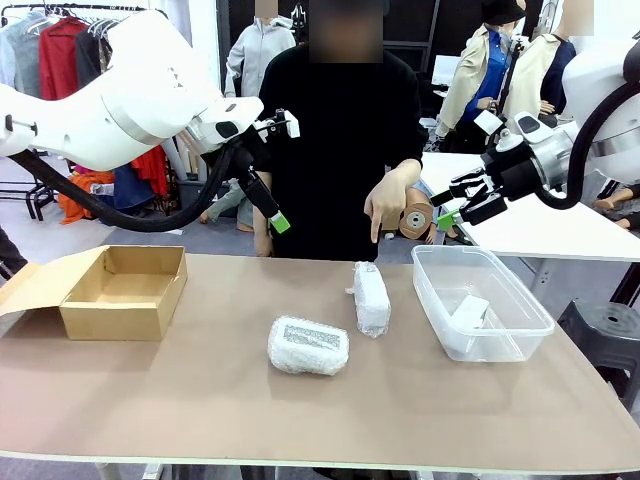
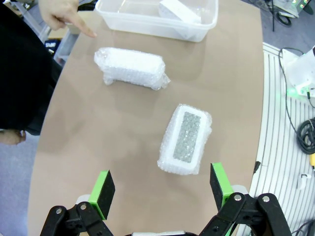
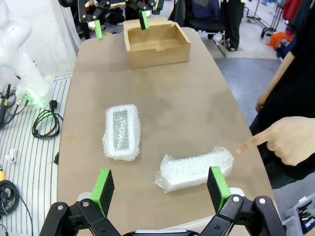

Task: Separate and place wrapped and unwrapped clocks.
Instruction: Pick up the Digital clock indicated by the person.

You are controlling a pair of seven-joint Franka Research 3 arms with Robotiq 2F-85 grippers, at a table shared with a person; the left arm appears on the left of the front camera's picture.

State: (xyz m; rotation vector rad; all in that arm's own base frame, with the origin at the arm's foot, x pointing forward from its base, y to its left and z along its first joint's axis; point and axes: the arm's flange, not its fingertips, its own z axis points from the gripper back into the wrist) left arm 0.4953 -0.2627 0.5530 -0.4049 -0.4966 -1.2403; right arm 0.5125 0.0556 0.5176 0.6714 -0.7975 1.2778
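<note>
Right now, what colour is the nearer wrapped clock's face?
Speckled grey face, clearest in the left wrist view.

Front camera faces twelve o'clock across the worktop point(image 1: 200, 400); both wrist cameras look down from high, sharing the grey-faced bundle point(image 2: 186, 139).

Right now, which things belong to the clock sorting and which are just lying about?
Job: grey-faced wrapped clock, plain wrapped clock, bare white clock in the clear tub, cardboard box.
Lying about: brown roll, floor cables, hanging clothes.
</note>
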